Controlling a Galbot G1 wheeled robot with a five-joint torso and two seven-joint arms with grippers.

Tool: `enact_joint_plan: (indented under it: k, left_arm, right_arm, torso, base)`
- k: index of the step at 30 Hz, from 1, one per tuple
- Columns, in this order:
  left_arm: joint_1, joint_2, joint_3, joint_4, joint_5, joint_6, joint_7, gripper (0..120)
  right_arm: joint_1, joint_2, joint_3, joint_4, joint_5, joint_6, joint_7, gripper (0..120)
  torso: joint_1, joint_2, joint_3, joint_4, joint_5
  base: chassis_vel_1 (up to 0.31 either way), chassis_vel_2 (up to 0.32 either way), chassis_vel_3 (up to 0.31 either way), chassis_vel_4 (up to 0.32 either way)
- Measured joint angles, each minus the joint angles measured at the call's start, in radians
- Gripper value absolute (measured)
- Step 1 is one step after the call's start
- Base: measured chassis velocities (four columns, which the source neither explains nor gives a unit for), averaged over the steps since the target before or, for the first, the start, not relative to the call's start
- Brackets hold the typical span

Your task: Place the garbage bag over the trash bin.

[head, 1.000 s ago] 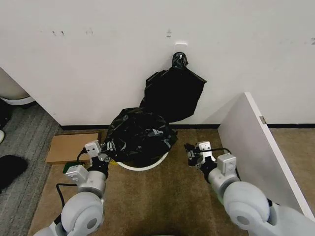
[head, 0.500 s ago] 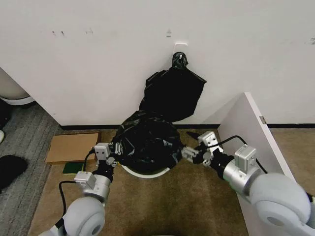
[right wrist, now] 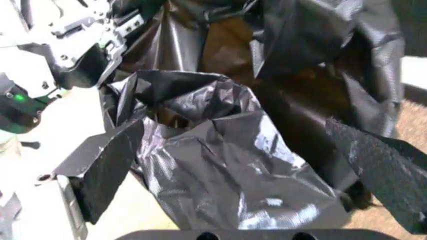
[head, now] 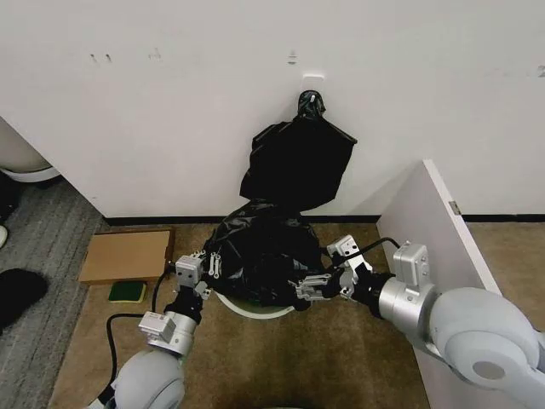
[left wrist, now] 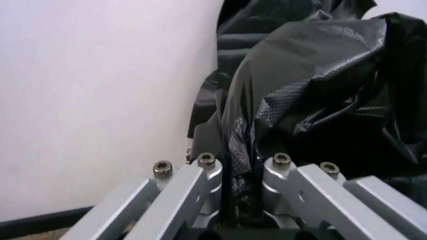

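Heaped over 1 trash bin (head: 255, 308): 1 garbage bag (head: 266, 254), black, glossy and crinkled, hiding nearly all of the white bucket so that just a curved strip of pale wall or rim peeks out low in front. Nothing discernible inside the bin. Standing on brown carpet close to a white wall.

At the bag's left flank, the left gripper (head: 210, 265), jaws pinched on a thin fold of black film; in the left wrist view that fold (left wrist: 241, 165) runs up between the 2 metal fingers (left wrist: 200, 176) and widens into the bag's bulk just beyond the tips. At the bag's right front, the right gripper (head: 312, 289), jaws spread, with the film (right wrist: 220, 165) bunched between them; whether the pads touch it cannot be told. Across the bag from the right jaws, in the right wrist view, the left gripper at the far side.

Behind the bag, past both sets of jaws: 1 knotted black bundle (head: 299, 162) hanging on the wall. Outboard of the left jaws, 1 flat cardboard sheet (head: 125, 256) and 1 green pad (head: 128, 291) on the floor. Outboard of the right jaws, 1 white panel (head: 443, 256) standing close. Open carpet on the near side, between the 2 arms.
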Motion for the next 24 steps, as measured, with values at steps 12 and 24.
enact_joint_plan:
  k: [12, 24]
  left_arm:
    - [-0.01, 0.0, 0.011, 0.012, 0.03, -0.015, 0.01, 4]
    - [-0.015, 0.001, 0.021, 0.017, 0.058, -0.033, 0.016, 4]
  right_arm:
    - [0.009, 0.055, -0.03, -0.038, 0.046, -0.018, 0.071, 81]
    - [0.02, 0.068, -0.049, -0.067, 0.047, -0.044, 0.096, 54]
  torso:
    - [0.0, 0.0, 0.0, 0.0, 0.0]
    - [0.0, 0.0, 0.0, 0.0, 0.0]
  base:
    - [0.0, 0.0, 0.0, 0.0]
    - [0.0, 0.0, 0.0, 0.0]
